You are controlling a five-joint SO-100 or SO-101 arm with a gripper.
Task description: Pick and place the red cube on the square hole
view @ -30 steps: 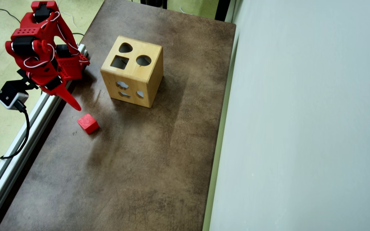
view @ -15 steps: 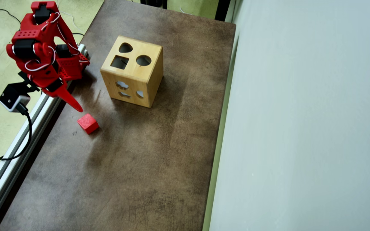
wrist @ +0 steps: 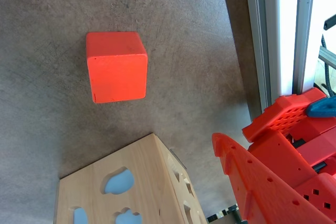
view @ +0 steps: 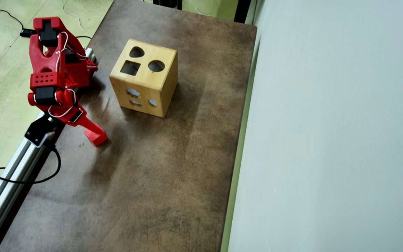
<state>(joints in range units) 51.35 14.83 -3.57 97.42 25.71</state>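
Small matte red cube [wrist: 116, 66] on brown surface [view: 152, 182], ungrasped; fingers' state unclear; lift & wooden box's square hole [view: 130, 67] remain.

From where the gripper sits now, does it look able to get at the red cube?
Probably yes. In the overhead view the gripper is already over the red cube, which lies alone on the table. The wooden box stands apart from it. The jaws do not straddle the cube yet.

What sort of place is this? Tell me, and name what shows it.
Likely a lab or hobby workshop for robot trials. A brown table edged by an aluminium rail, a red printed arm's gripper by a red cube, and a wooden shape-sorter box as a test prop.
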